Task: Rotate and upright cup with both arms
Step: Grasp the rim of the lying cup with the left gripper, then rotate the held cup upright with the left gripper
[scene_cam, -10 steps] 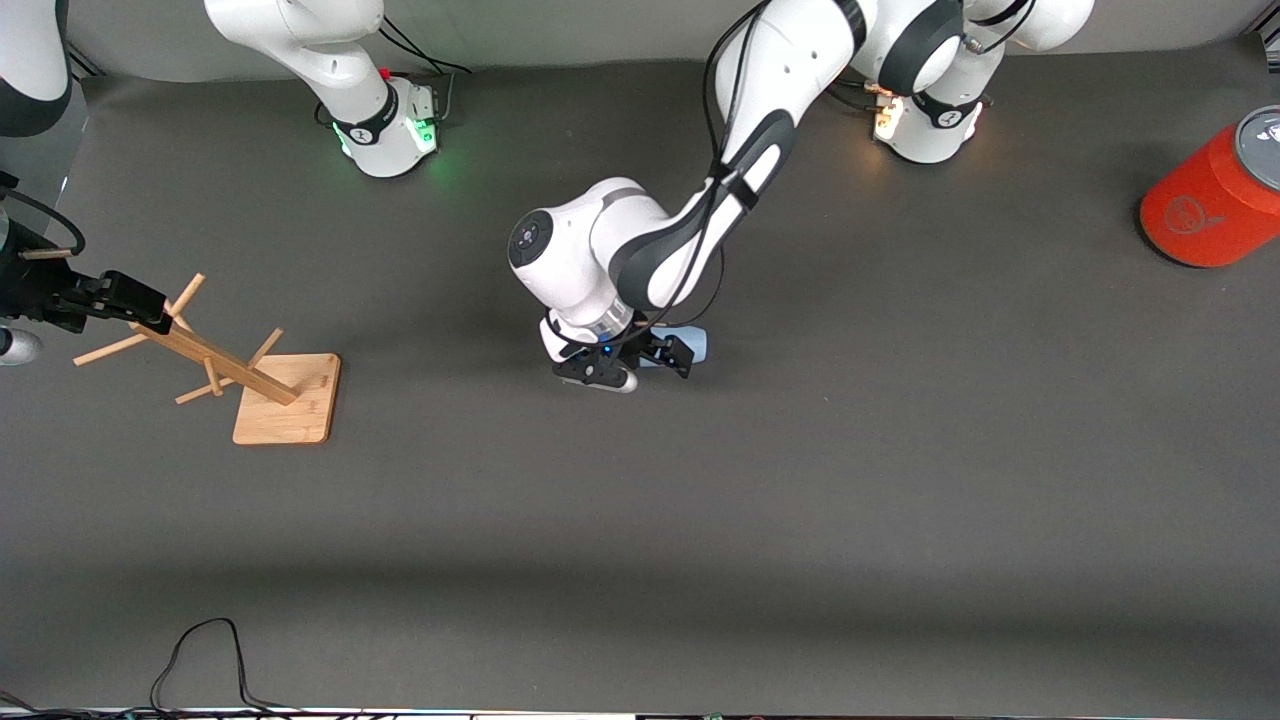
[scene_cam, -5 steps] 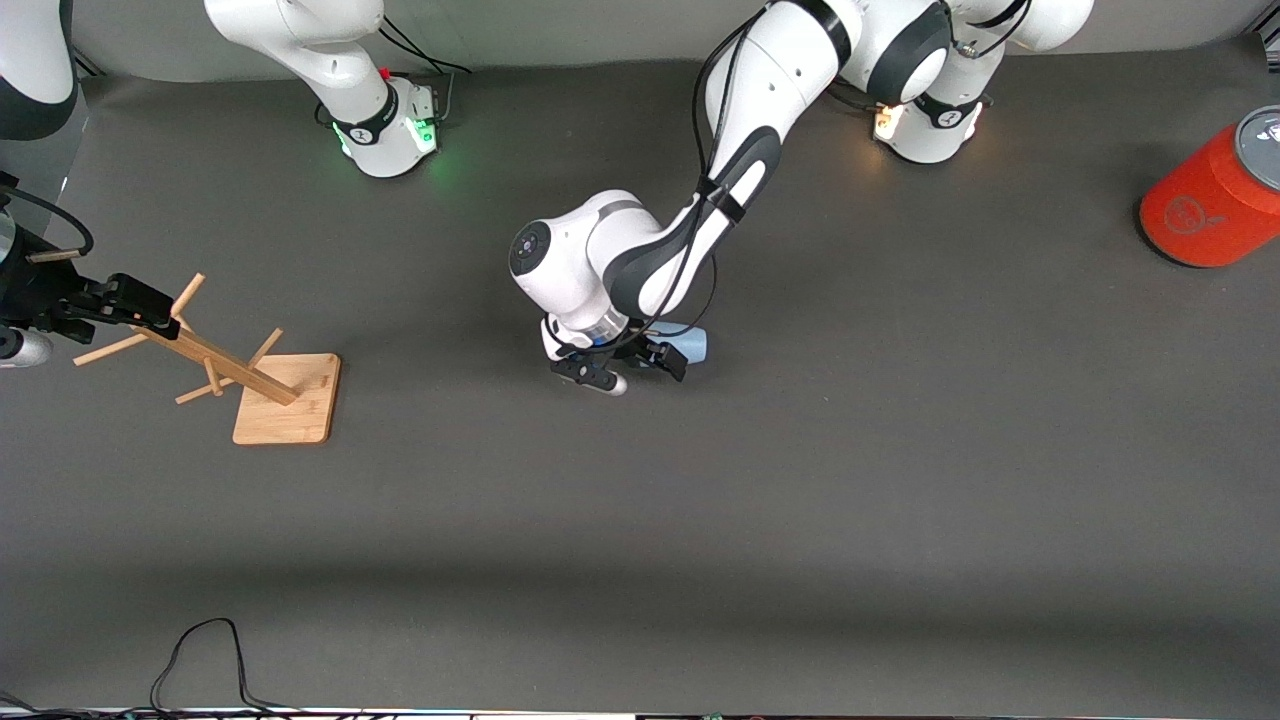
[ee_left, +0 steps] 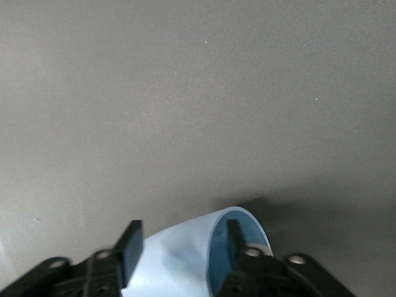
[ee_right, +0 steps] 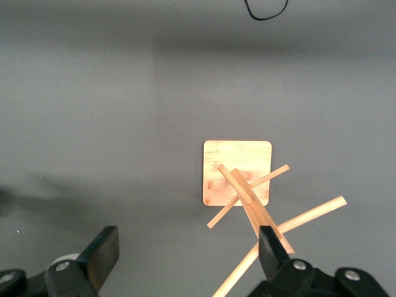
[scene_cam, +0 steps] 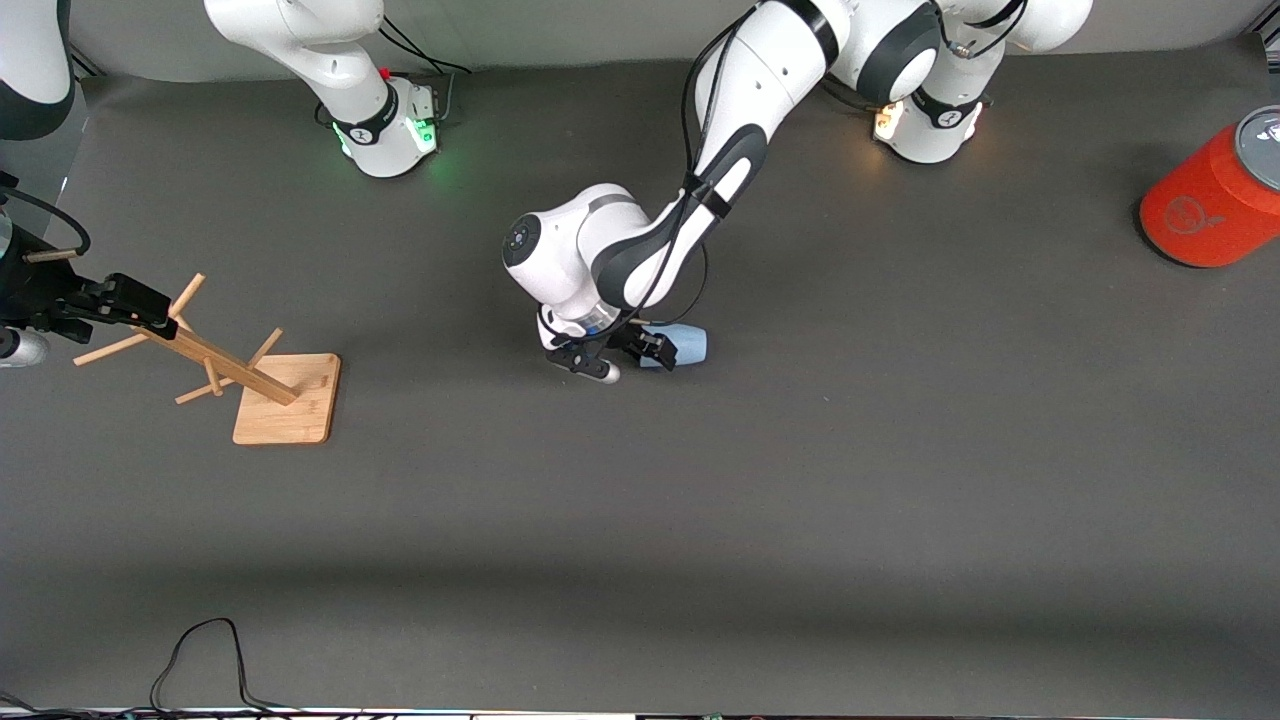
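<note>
The pale-blue cup (scene_cam: 690, 345) lies on its side on the dark mat near the table's middle, and part of it is hidden by the left hand. My left gripper (scene_cam: 650, 352) is down at the cup. In the left wrist view the cup (ee_left: 179, 260) sits between the fingers. One finger (ee_left: 131, 247) is against the outer wall and the other stands inside the open mouth, with a wide gap between them. My right gripper (scene_cam: 150, 305) is open and empty, and hangs over the top of the wooden rack; it waits there (ee_right: 189, 238).
A wooden peg rack (scene_cam: 285, 400) on a square base stands toward the right arm's end, and also shows in the right wrist view (ee_right: 237, 170). A large orange can (scene_cam: 1215, 200) lies at the left arm's end. A black cable (scene_cam: 200, 650) loops at the mat's near edge.
The left arm's hand has shifted slightly toward the right arm's end and farther from the front camera, so more of the cup shows. The cup and the right arm have not moved.
</note>
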`<state>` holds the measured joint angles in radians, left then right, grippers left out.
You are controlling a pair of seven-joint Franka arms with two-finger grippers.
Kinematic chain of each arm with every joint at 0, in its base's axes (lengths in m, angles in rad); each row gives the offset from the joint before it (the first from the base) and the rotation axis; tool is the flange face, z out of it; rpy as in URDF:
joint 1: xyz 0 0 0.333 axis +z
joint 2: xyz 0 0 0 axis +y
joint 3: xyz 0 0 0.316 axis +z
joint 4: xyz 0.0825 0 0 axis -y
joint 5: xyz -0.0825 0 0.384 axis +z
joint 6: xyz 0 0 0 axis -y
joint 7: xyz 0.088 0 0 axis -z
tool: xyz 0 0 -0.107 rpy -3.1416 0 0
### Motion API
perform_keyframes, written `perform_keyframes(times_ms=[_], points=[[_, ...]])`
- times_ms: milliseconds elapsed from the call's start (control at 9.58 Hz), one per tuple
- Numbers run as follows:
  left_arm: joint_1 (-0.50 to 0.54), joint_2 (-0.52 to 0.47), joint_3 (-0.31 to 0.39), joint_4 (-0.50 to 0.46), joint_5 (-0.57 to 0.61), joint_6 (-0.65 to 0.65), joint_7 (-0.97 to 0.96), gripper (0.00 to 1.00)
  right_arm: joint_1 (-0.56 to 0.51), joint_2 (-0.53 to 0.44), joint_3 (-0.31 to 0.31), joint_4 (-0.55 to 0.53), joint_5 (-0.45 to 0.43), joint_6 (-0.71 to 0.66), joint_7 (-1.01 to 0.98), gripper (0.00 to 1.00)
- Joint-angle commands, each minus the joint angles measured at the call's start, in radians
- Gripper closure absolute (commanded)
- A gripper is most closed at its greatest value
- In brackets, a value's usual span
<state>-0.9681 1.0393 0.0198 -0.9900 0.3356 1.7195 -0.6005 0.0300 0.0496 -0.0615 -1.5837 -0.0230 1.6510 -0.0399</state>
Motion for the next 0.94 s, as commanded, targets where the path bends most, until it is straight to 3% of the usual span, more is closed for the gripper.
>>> perform_keyframes(times_ms=[0, 209, 522, 835], points=[[-0.023, -0.002, 0.012, -0.022, 0.019, 0.002, -0.006, 1.00, -0.005, -0.011, -0.004, -0.015, 0.018, 0.015, -0.029, 0.00], [-0.020, -0.005, 0.012, -0.033, 0.086, -0.014, 0.155, 1.00, -0.004, -0.014, -0.004, -0.016, 0.026, 0.001, -0.020, 0.00], [-0.006, -0.028, 0.020, -0.018, 0.086, -0.034, 0.200, 1.00, -0.004, -0.020, -0.006, -0.018, 0.035, -0.052, -0.009, 0.00], [0.063, -0.119, 0.025, 0.022, 0.079, -0.095, 0.203, 1.00, 0.001, -0.020, -0.018, -0.018, 0.078, -0.054, -0.008, 0.00]])
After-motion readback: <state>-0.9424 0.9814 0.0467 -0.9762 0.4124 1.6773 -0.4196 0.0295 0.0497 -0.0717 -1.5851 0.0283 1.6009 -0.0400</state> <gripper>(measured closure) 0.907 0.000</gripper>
